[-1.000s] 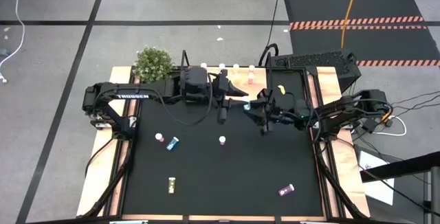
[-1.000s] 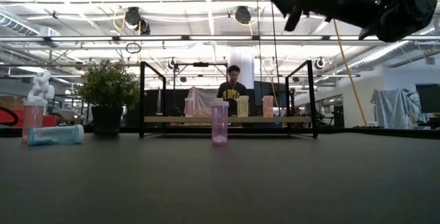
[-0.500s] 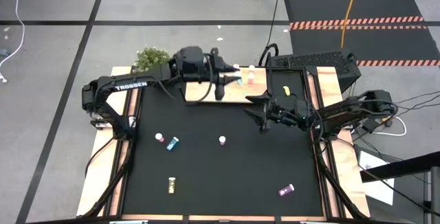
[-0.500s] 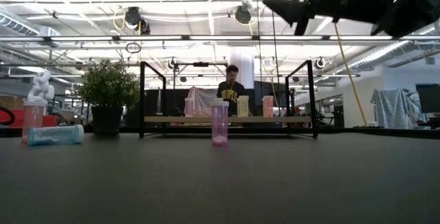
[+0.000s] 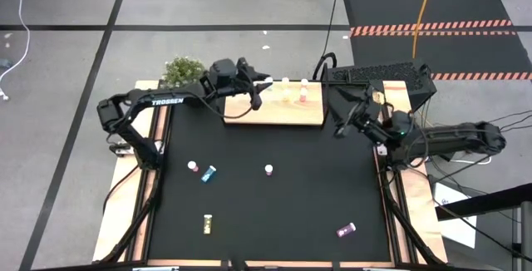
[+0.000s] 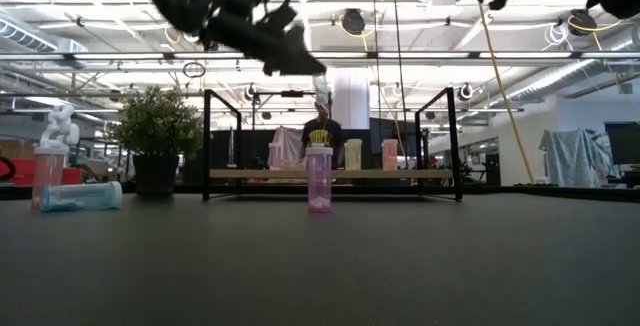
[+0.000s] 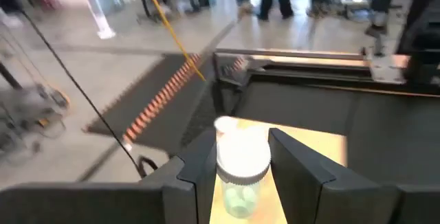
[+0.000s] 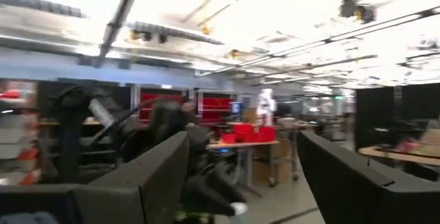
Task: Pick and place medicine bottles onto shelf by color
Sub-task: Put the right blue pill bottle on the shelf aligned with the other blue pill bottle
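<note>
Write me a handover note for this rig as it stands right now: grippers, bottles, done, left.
Left gripper: shut on a pale green bottle, held above the left part of the shelf.
Right gripper: open, empty, off the shelf's right end near the table's right edge.
Done: three bottles stand along the shelf's back edge, two pink and one yellow.
Left: set down the held green bottle. Then five remain on the mat: pink bottle and teal bottle at left, pink bottle upright at centre, yellow bottle lying near the front, purple bottle lying front right.
</note>
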{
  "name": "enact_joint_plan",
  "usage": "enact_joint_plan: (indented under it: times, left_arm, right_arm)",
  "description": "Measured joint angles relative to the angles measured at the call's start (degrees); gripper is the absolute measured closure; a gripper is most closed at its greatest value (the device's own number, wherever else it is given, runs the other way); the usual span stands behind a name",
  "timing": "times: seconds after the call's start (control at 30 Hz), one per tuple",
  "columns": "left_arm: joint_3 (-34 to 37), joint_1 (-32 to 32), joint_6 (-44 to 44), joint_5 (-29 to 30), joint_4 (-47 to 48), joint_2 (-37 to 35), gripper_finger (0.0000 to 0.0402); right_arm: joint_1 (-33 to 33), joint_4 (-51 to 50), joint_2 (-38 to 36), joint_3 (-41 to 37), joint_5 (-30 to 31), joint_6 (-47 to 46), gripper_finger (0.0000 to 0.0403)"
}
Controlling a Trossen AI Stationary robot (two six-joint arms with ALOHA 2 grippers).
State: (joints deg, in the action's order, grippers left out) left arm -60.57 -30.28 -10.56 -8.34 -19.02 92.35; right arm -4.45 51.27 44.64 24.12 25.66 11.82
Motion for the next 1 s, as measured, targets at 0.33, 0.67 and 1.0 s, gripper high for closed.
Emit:
enact_joint_plan:
  times: [0.33,0.67,1.0]
  left_arm:
    - [6.4,-3.2,1.3,-3.0,-12.6,7.9,0.0276]
    - [5.6,-4.5,1.2,-3.1,-12.5,11.1,0.0275]
    - [2.9,-3.9,3.0,-1.4,-9.4,9.4,0.0275]
  right_arm:
    - [-3.5,-6.4,-3.6,0.0,1.6,0.1,0.0135]
    - [-4.5,-7.2,-3.5,0.0,1.6,-0.6,0.0135]
    - [-4.5,-7.9,-3.5,0.0,1.4,-0.6,0.0135]
